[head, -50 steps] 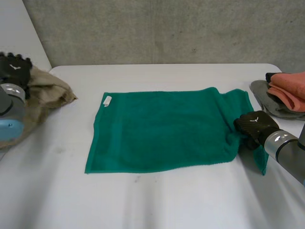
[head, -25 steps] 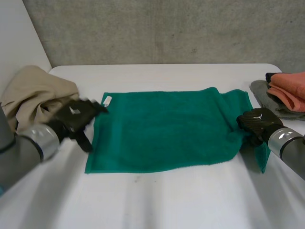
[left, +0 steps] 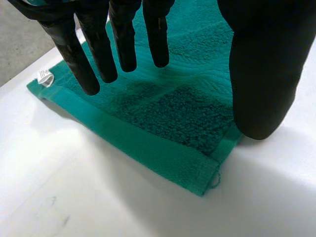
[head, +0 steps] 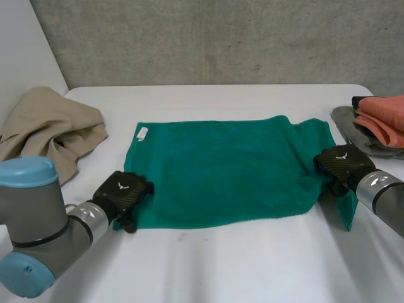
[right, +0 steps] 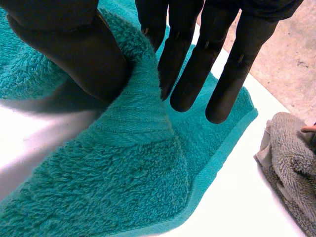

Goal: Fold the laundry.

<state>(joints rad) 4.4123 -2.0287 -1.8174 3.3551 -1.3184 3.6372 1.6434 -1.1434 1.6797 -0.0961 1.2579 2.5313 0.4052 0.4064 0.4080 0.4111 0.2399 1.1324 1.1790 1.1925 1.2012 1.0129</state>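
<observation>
A green towel (head: 221, 170) lies spread flat in the middle of the white table (head: 221, 265). My left hand (head: 123, 192) hovers at its near left corner, open, with straight fingers (left: 123, 44) above the cloth and the thumb (left: 261, 74) just off the near edge. The towel (left: 163, 103) lies flat beneath them. My right hand (head: 341, 165) is at the right edge, where the towel (right: 123, 173) rises in a fold. That fold is pinched between the thumb (right: 64, 44) and the fingers (right: 187, 74).
A crumpled beige cloth (head: 53, 129) sits at the table's left side. A stack of orange and grey cloths (head: 379, 123) lies at the right edge, close to my right hand; the grey cloth (right: 291, 163) lies beyond its fingers. A white label (head: 142, 133) marks the towel's far left corner.
My left arm has swung from the beige cloth across to the towel's near left corner. My right hand has stayed at the right edge, holding the fold.
</observation>
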